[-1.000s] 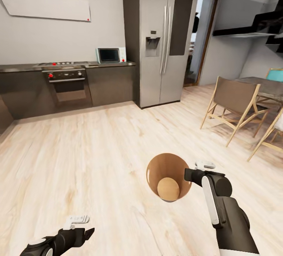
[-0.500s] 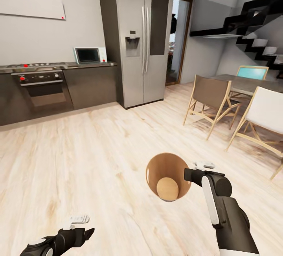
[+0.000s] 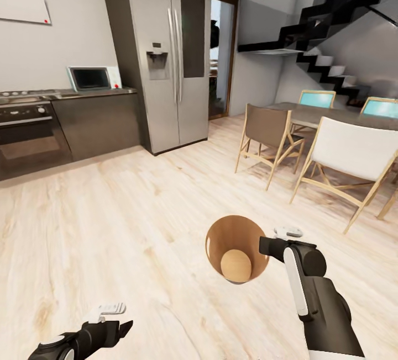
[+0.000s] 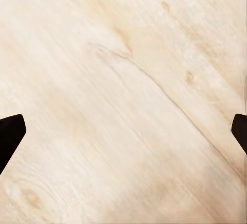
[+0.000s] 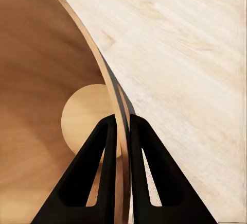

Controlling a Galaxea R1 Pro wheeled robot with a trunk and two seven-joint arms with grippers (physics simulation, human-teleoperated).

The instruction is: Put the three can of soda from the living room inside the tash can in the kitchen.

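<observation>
Now right claw (image 5: 122, 131) clamped on tash can (image 5: 46, 80) rim, left claw (image 4: 123, 131) wide open over floor (image 4: 123, 54)

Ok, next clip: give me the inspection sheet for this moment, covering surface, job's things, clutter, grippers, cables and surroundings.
Surface: pale wood floor, bare around the robot.
Job's things: trash can, dark outside, tan inside, nothing in it; held at its rim by the right gripper. Soda cans: nothing seen.
Clutter: nothing seen on the floor.
Grippers: right gripper has its jaws clamped on the bin's wall, one inside and one outside. Left gripper is open over bare floor, holding nothing.
Cables: nothing seen.
Surroundings: steel fridge, oven, microwave on the counter, dining table with chairs, dark staircase, open doorway.
</observation>
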